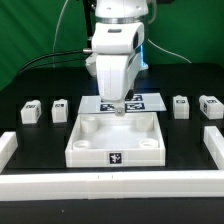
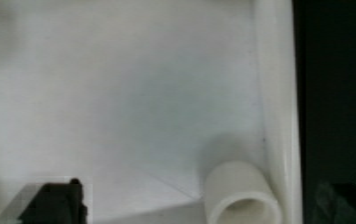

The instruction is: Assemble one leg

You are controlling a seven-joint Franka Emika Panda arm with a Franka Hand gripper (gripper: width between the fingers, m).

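The arm (image 1: 118, 45) stands upright over the panel (image 1: 85, 150), wrist vertical, with the gripper (image 1: 117, 107) pointing straight down at the panel's far edge. In the wrist view, the gripper (image 2: 201, 200) has its two black fingertips (image 2: 54, 200) set wide apart at opposite edges of the picture, with nothing between them; below lies the white panel surface and one rounded white socket wall (image 2: 242, 190). No leg is held. All four lie on the black table (image 1: 40, 75), level with the panel's far edge and well apart from it. The first leg (image 1: 60, 108) and second leg (image 1: 30, 111) lie off the panel's side toward the exterior view's left, the second farther out. The third leg (image 1: 181, 105) and fourth leg (image 1: 210, 105) lie off the opposite side, the fourth farther out. The marker board (image 1: 145, 100) lies flat just behind the panel, partly hidden by the gripper. White rails (image 1: 110, 185) border the table in front of the panel and on both flanks. The arm body blocks the view of the area behind the panel's far edge.
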